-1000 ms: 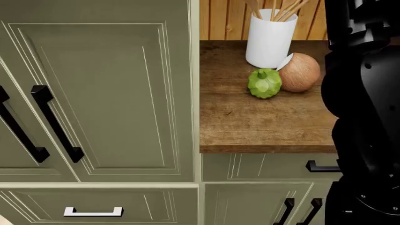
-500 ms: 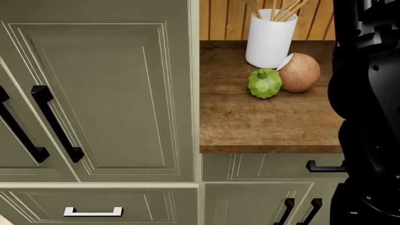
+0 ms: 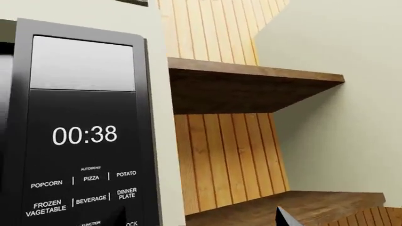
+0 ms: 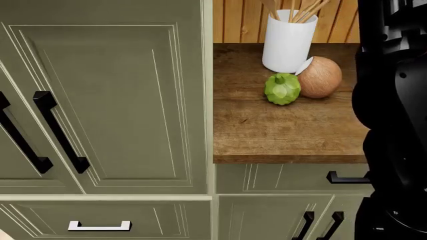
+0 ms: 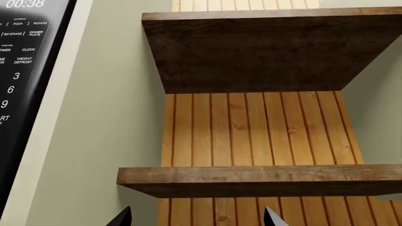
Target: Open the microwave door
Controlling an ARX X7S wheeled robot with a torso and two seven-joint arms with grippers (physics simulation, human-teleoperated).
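The microwave's black control panel [image 3: 84,136] fills the near side of the left wrist view, its display reading 00:38 above the food buttons. Only a dark strip of the microwave door [image 3: 5,117] shows at the frame edge. My left gripper [image 3: 201,222] is open; one fingertip [image 3: 284,219] stands before the wooden shelf, the other overlaps the panel's lowest buttons. The right wrist view catches the panel's keypad edge [image 5: 22,70] at one side. My right gripper [image 5: 196,220] is open and empty, facing the plank wall. The head view shows neither the microwave nor the grippers.
Wooden shelves [image 5: 251,181] jut from a plank wall [image 5: 251,127] beside the microwave. In the head view, green cabinet doors [image 4: 100,100] with black handles [image 4: 60,132] adjoin a wooden counter [image 4: 280,130] holding a white utensil jar [image 4: 288,42], a green fruit [image 4: 282,89] and a brown ball [image 4: 319,76]. My right arm [image 4: 393,125] blocks the right side.
In the head view my right arm's dark bulk has shifted slightly to the right, uncovering a little more counter. Everything else is as before.
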